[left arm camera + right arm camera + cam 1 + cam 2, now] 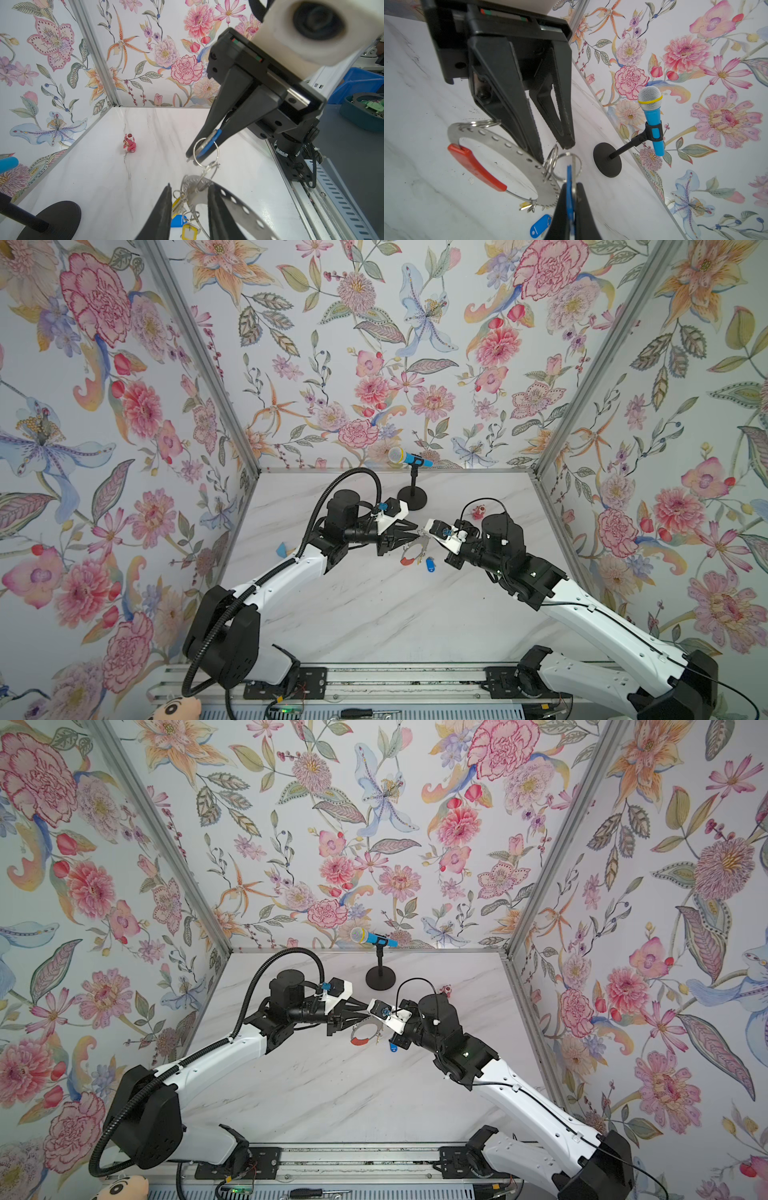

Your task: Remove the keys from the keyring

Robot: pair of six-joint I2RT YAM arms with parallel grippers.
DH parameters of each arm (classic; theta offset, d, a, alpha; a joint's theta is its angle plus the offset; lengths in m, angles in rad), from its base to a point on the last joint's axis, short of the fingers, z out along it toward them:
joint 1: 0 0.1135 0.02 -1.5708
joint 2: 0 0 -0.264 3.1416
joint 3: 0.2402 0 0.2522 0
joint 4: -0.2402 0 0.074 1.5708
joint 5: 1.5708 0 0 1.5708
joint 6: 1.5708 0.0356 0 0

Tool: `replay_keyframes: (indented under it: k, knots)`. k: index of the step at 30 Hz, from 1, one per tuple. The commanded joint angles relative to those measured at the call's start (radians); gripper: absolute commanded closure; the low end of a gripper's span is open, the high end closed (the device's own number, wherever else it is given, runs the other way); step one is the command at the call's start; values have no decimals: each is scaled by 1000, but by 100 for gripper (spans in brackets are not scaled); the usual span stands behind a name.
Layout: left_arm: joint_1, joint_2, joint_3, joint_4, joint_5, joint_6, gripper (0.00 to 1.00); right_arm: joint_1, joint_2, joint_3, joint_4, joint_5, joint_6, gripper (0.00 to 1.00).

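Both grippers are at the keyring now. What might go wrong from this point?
1. The left gripper has its jaws apart at the keyring, so a pull may drag the whole hoop along instead of freeing a key.
2. The right gripper pinches only the blue-tagged key, which joins the keyring through several small split rings; it could slip or twist out.

Grey keyring [488, 138] with red sleeve [475, 166], blue tag [569, 180], yellow tag [189, 231], white marbled table [374, 614], floral walls [374, 344].
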Motion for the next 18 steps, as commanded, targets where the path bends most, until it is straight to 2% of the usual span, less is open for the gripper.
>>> replay_keyframes:
  k: [1, 11, 18]
  knots:
    - [-11, 6, 24, 71, 51, -46, 72, 1, -15, 7, 15, -9, 16, 100]
    - [-11, 8, 26, 48, 65, -29, 99, -1, -6, 13, 10, -5, 15, 100]
    - [-9, -11, 31, -2, 48, 32, 100, -10, -24, 0, 2, 10, 16, 100]
